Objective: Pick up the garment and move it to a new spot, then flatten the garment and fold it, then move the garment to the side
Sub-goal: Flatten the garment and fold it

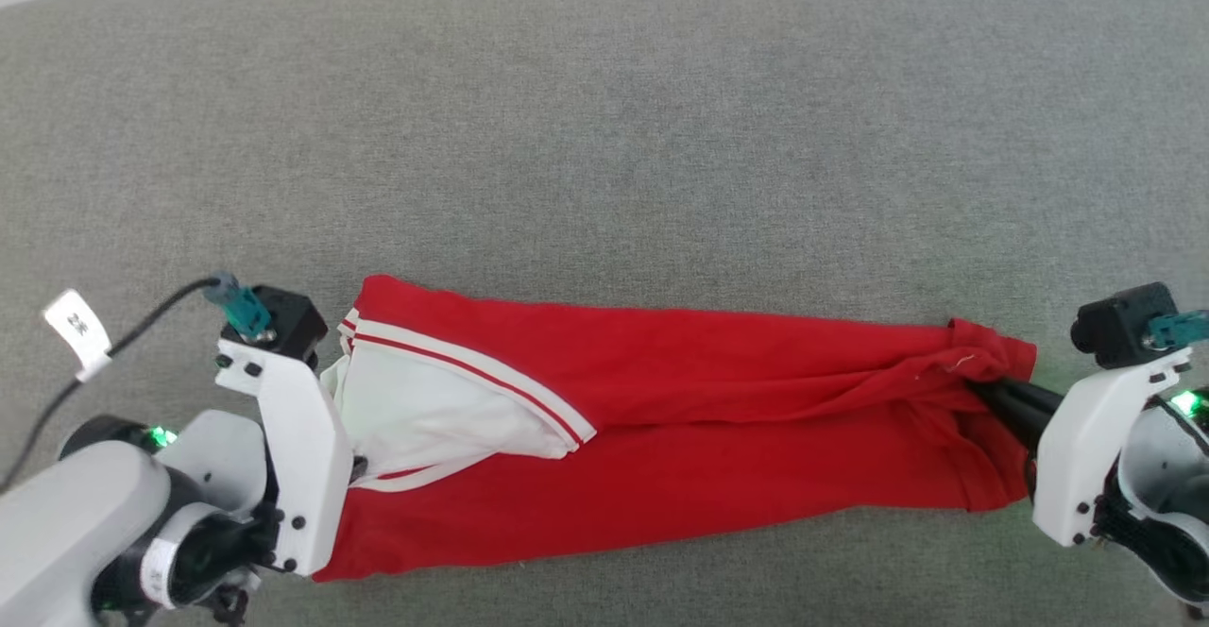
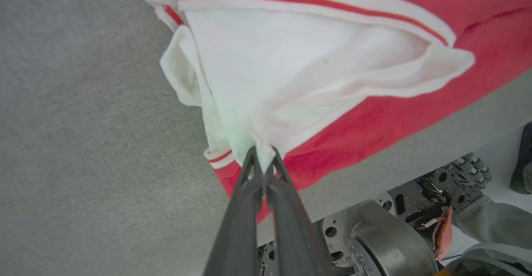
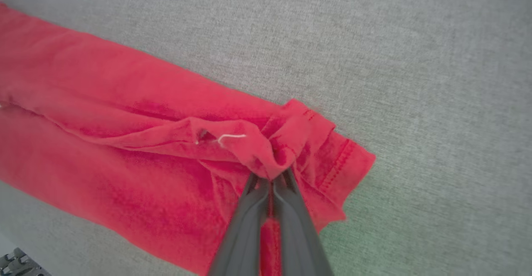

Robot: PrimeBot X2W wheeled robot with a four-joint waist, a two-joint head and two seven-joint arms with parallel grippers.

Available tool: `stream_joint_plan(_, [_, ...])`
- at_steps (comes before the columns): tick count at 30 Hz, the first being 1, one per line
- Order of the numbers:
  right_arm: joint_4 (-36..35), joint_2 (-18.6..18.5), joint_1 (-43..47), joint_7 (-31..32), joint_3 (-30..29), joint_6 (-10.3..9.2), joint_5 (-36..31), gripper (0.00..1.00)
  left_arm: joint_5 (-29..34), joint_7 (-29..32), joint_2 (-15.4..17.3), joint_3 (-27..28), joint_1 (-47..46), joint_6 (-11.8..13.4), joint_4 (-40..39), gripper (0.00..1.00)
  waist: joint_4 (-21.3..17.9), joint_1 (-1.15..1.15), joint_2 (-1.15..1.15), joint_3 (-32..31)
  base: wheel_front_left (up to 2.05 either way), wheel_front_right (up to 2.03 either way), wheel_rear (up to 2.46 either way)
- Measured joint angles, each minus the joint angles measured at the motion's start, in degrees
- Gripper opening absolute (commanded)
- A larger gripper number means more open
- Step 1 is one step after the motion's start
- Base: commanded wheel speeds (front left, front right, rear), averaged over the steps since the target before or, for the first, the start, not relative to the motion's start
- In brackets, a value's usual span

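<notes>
Head view: limp, light garment [image 1: 661, 419] is held by both ends. Left tool [image 2: 262, 159] is clamped on white sleeve [image 2: 291, 60], right tool [image 3: 272, 178] on bunched red cloth, possibly the hem [image 3: 341, 159].

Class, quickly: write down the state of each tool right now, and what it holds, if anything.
Left tool: closed, holding the shirt by its white cloth.
Right tool: closed, holding the shirt by its red end.
</notes>
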Motion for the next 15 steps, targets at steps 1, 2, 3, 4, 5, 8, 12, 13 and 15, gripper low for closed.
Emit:
stream_joint_plan(1, [0.2, 0.5, 0.0, 0.1, -0.1, 0.0, 0.2, 1.0, 0.1, -0.9, -0.6, -0.1, 0.2, -0.7, 1.5, 0.07, 0.0, 0.0, 0.0, 0.1, 0.0, 0.0, 0.0])
stream_joint_plan(2, [0.3, 1.1, 0.0, 0.3, -0.1, -0.04, 0.3, 1.0, 0.1, -2.0, -1.4, 0.2, 0.2, -1.0, 2.7, 0.29, -0.1, 0.0, 0.0, 0.1, 0.0, 0.0, 0.0])
stream_joint_plan(3, [0.2, 1.4, 0.0, 0.5, 0.0, -0.04, 0.3, 1.0, -0.2, -3.0, -2.1, 0.6, 0.3, -1.6, 3.9, 0.4, -0.1, 0.0, 0.0, 0.0, 0.0, 0.0, 0.0])
stream_joint_plan(4, [-0.3, 1.4, 0.0, 0.9, -0.1, -0.04, 0.3, 1.0, -0.3, -4.2, -2.4, 0.8, 0.5, -2.2, 4.8, 0.56, -0.2, 0.0, 0.0, -0.1, 0.0, 0.0, 0.0])
stream_joint_plan(5, [-1.0, 1.4, 0.1, 1.5, -0.5, -0.04, 0.5, 1.0, 0.1, -5.6, -2.5, 1.1, 0.7, -2.7, 5.5, 1.0, -0.3, 0.0, 0.0, -0.3, 0.0, 0.0, 0.0])
stream_joint_plan(8, [-3.4, 1.4, 1.9, 2.8, -2.7, -0.04, 1.7, 1.0, 0.2, -10.5, -3.0, 2.8, 1.4, -3.9, 6.7, 1.0, -0.4, 0.0, 0.0, -1.0, 0.0, 0.0, 0.0])
stream_joint_plan(12, [-7.1, 1.9, 4.8, 4.7, -8.0, -0.04, 1.9, 1.0, 1.0, -18.1, -2.7, 5.0, 3.8, -5.2, 6.5, 1.0, -0.3, 0.0, 0.0, -2.0, 0.0, 0.0, 0.0])
stream_joint_plan(13, [-7.4, 2.5, 5.4, 5.2, -9.7, -0.04, 1.7, 1.0, 1.2, -20.1, -2.6, 5.6, 4.4, -5.3, 6.4, 1.0, -0.2, 0.0, 0.0, -2.2, 0.0, 0.0, 0.0])
stream_joint_plan(15, [-7.7, 3.1, 6.7, 6.5, -12.2, -0.04, 1.1, 1.0, 2.2, -24.0, -2.3, 6.4, 5.6, -5.4, 6.3, 1.0, 0.2, 0.0, 0.0, -2.4, 0.0, 0.0, 0.0])
